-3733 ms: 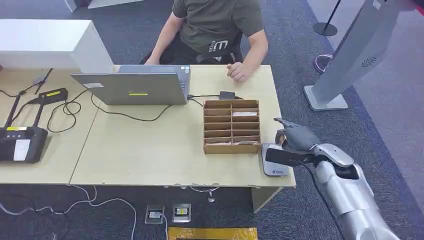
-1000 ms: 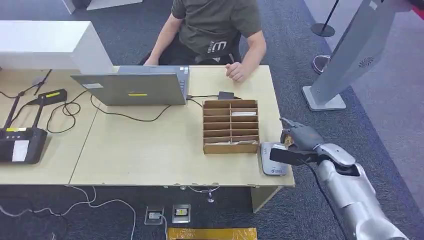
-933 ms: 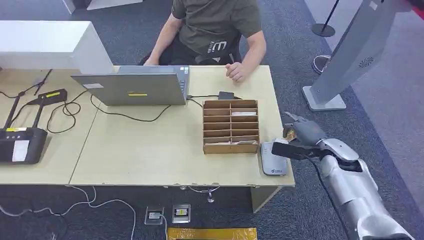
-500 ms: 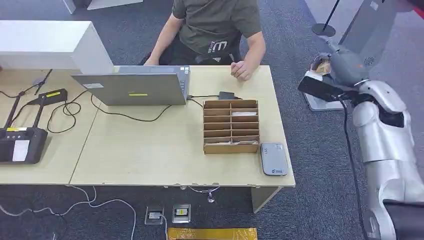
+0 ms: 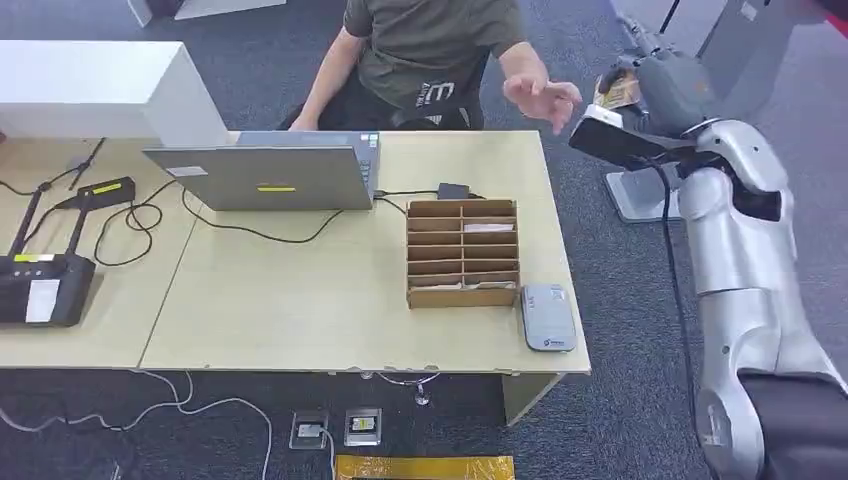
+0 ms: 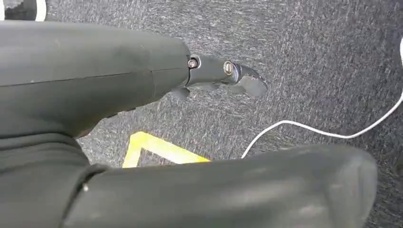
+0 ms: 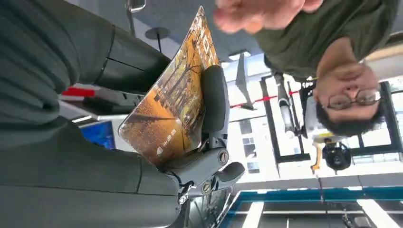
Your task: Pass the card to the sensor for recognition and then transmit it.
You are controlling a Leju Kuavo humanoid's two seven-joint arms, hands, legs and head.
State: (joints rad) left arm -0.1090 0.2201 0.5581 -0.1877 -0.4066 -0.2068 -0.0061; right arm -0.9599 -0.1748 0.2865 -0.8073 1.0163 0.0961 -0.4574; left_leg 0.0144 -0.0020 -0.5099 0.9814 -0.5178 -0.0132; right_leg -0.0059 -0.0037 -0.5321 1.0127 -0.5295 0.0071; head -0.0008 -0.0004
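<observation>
Well beyond the table [image 5: 560, 250] edge, card [image 7: 173, 102] pinched in right robot hand [image 5: 655, 85], person's open hand [image 5: 540, 97] near.

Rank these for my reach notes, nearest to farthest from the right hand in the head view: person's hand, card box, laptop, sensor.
From the right hand:
1. Person's hand, just beside it.
2. Card box, mid-table.
3. Sensor, near table edge.
4. Laptop, far across the table.

On the table [image 5: 300, 300] I see a laptop [image 5: 265, 175] at the back and a compartment box [image 5: 463, 252] to its right. The card reader [image 5: 547, 316] lies just beside the box, at the front right corner. Behind the table sits a person [image 5: 430, 50], whose hand [image 5: 542, 97] is near my right robot hand [image 5: 655, 85] with the card [image 5: 618, 92].
</observation>
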